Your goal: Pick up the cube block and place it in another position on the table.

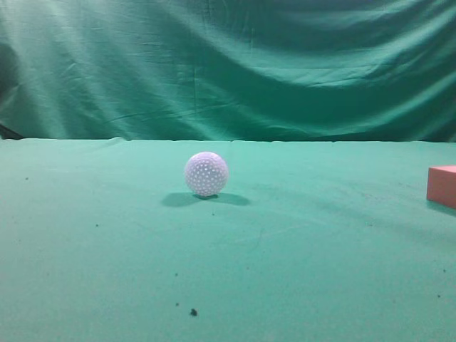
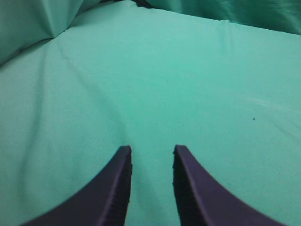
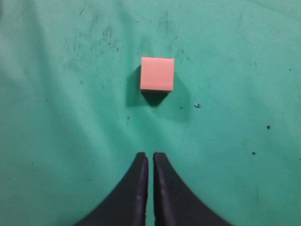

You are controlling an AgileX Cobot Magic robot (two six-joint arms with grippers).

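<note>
Right wrist view: closed right end effector (image 3: 150, 157) near cube block (image 3: 157, 73); left end effector (image 2: 151, 151) parted, empty.

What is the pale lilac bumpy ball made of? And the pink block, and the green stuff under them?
The ball looks like hard plastic, pale lilac with small white dots all over. The cube block could be foam, painted wood or plastic: its faces are plain, matte pink, with no grain showing. The table is covered in green cloth, softly creased and speckled with dark bits.

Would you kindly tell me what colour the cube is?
The cube is plain salmon pink, seen best in the right wrist view.
</note>
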